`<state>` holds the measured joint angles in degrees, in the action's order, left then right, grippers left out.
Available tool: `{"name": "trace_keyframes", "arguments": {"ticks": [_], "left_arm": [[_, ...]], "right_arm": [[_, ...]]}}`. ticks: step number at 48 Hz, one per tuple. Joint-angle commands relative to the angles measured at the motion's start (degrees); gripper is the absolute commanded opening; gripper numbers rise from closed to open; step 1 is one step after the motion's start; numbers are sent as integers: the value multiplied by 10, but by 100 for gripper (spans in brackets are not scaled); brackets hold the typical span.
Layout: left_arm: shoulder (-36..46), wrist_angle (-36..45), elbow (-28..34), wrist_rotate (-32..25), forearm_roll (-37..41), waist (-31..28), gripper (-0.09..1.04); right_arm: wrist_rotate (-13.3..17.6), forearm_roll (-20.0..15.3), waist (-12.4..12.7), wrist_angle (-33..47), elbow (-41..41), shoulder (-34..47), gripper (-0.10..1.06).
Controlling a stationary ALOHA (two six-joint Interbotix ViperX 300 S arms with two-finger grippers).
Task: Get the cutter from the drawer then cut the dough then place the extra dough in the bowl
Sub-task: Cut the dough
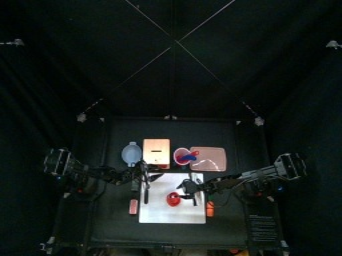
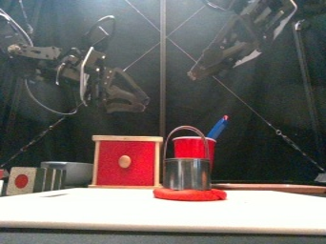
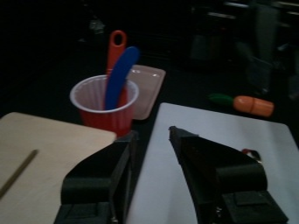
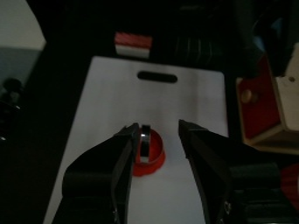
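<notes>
Cutting step: the cutter (image 2: 188, 173) is set on the dough (image 2: 192, 194); left pincer (image 3: 146, 140) and right pincer (image 4: 160, 131) are held open, empty; pressing down is judged next.

The cutter (image 2: 188, 172) stands on the dough (image 2: 192, 195) on the board (image 2: 140, 213), box (image 2: 126, 161) behind.

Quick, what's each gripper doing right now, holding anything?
Left gripper: open, holding nothing.
Right gripper: open, holding nothing; the cutter sits on the dough below it.
</notes>
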<state>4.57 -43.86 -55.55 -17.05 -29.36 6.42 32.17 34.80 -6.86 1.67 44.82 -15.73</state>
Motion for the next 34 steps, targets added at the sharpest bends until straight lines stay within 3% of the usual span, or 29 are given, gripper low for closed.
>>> {"name": "trace_keyframes", "arguments": {"ticks": [1, 5, 9, 15, 20, 29, 34], "left_arm": [[-26, -29, 22, 6, 0, 33, 84], [-57, -62, 27, 22, -2, 59, 87], [-86, -95, 34, 43, -4, 83, 87], [-126, -127, 54, 83, -5, 114, 87], [-158, -130, 86, 102, -4, 131, 87], [-193, -114, 115, 101, 2, 136, 87], [-196, -103, 115, 101, 2, 138, 87]], "right_arm": [[-3, -19, 48, 160, 66, -14, 79], [-12, -30, 77, 223, 100, 2, 79], [-22, -28, 91, 265, 114, 23, 79], [-66, -36, 91, 326, 110, 70, 79], [-109, -81, 91, 361, 100, 113, 79], [-174, -172, 54, 395, 84, 181, 79], [-198, -203, 40, 404, 78, 198, 79]]}}
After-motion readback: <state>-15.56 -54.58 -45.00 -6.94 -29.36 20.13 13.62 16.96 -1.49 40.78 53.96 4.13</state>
